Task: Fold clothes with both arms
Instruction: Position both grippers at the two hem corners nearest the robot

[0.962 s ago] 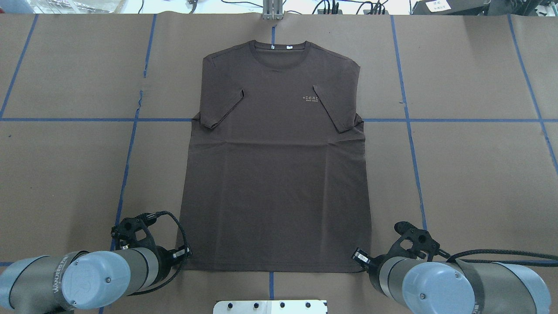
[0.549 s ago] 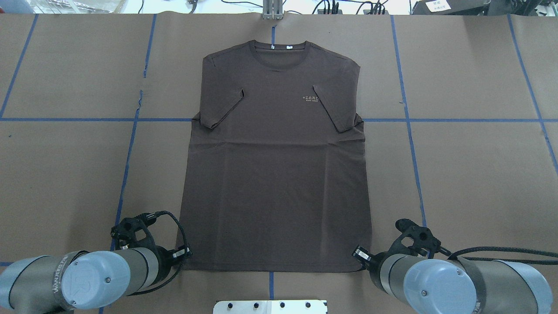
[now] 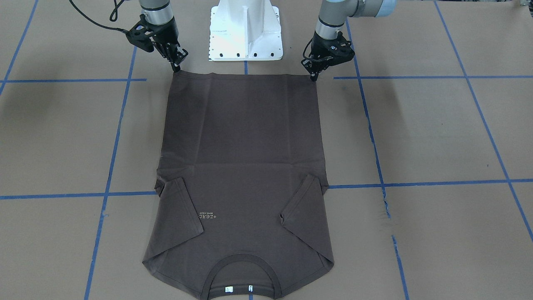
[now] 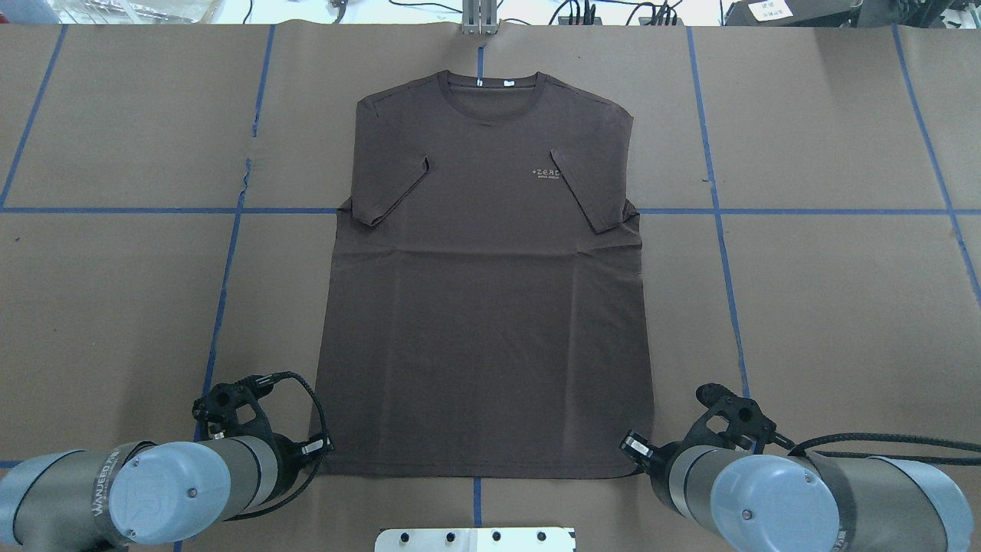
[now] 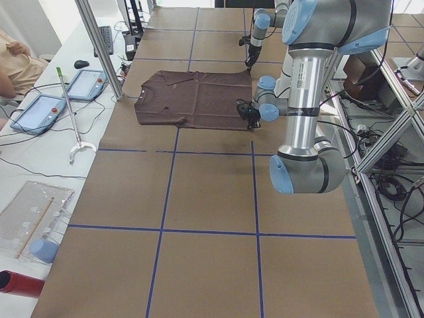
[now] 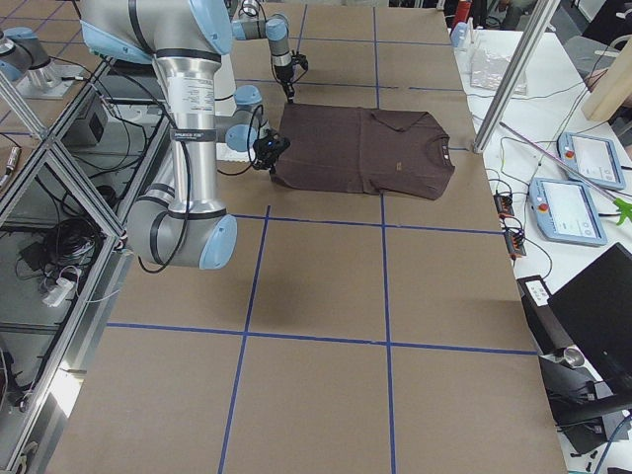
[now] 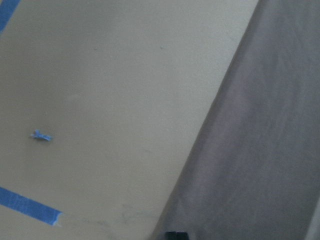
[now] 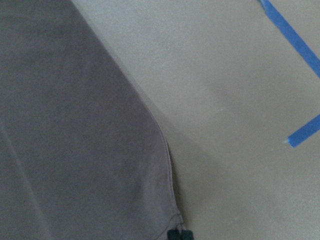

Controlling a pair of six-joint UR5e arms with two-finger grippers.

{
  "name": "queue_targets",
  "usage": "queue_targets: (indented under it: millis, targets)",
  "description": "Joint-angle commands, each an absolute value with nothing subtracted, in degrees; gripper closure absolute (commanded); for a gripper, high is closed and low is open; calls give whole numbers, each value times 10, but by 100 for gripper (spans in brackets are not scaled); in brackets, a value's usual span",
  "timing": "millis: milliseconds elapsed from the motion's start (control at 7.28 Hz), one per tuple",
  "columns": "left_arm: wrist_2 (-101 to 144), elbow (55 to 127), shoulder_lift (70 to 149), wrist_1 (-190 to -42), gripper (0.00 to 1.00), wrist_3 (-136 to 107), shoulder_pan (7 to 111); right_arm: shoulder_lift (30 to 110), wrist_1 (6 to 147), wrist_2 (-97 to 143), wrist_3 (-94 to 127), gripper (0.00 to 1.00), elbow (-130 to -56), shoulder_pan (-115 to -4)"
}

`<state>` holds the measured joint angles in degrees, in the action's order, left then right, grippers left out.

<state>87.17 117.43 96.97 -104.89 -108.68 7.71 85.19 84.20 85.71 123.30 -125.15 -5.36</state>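
Note:
The dark brown T-shirt (image 4: pixel 490 307) lies flat on the brown paper table, collar (image 4: pixel 494 84) away from the robot and both short sleeves folded in over the chest. In the front-facing view my left gripper (image 3: pixel 313 77) points down at one hem corner, its fingers drawn together to a point on the cloth. My right gripper (image 3: pixel 176 69) stands the same way on the other hem corner. The right wrist view shows the dark fingertips (image 8: pixel 178 234) together at the shirt's (image 8: pixel 75 150) corner. The left wrist view shows both tips together at the shirt's (image 7: pixel 270 150) edge.
The white bolted pedestal (image 3: pixel 245 29) stands between the arms, just behind the hem. Blue tape lines (image 4: pixel 716 207) cross the paper. Beyond the table's far edge are a metal post (image 5: pixel 99 46), two tablets (image 5: pixel 86 85) and a seated person (image 5: pixel 16 56).
Both wrists have shifted by only a few pixels at the hem corners. The shirt lies as before.

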Motion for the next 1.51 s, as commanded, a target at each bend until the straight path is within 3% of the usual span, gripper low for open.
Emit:
queue_targets:
  millis: [0, 275, 412, 962, 1374]
  targets:
    - [872, 1172, 969, -1041, 38, -1085, 73, 853, 842, 857, 1233, 100, -1252, -54]
    - [873, 1172, 972, -1041, 37, -1085, 70, 854, 842, 857, 1233, 100, -1252, -54]
    - [873, 1172, 973, -1041, 42, -1086, 69, 855, 842, 857, 1233, 100, -1252, -54]
    - [873, 1173, 974, -1041, 100, -1088, 66, 858, 842, 857, 1233, 100, -1252, -55]
    - [877, 1215, 969, -1040, 100, -1088, 69, 860, 842, 857, 1233, 100, -1257, -56]
